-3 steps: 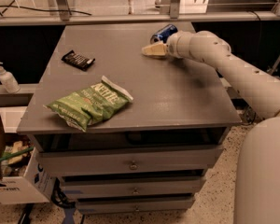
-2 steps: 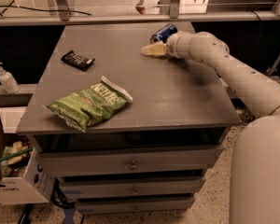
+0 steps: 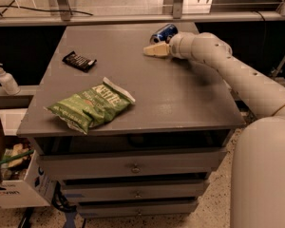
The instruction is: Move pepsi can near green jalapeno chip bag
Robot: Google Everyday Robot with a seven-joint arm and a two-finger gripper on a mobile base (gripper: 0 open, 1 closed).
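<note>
Readable in white on the large crinkled green chip bag (image 3: 91,106): "Kettle", near its torn white top edge. Lying flat on the front left part of the grey table top (image 3: 180,103), lettering tilted up to the right. No legible writing on the small flat black packet (image 3: 79,61) at the left, farther back. Lying on its side at the far edge of the table: the small blue cylindrical drink can (image 3: 163,33), silver end turned toward the left; lettering too small to read. Well apart from the chip bag.

Reaching in from the right: a thick cream-white segmented arm (image 3: 228,68), stretched low across the back right of the table. At its tip, the pale tan gripper (image 3: 148,50), pointed left, just in front of the can. Fingers still wide apart, holding nothing. Off the table at the left: a white pump bottle (image 3: 6,79).
</note>
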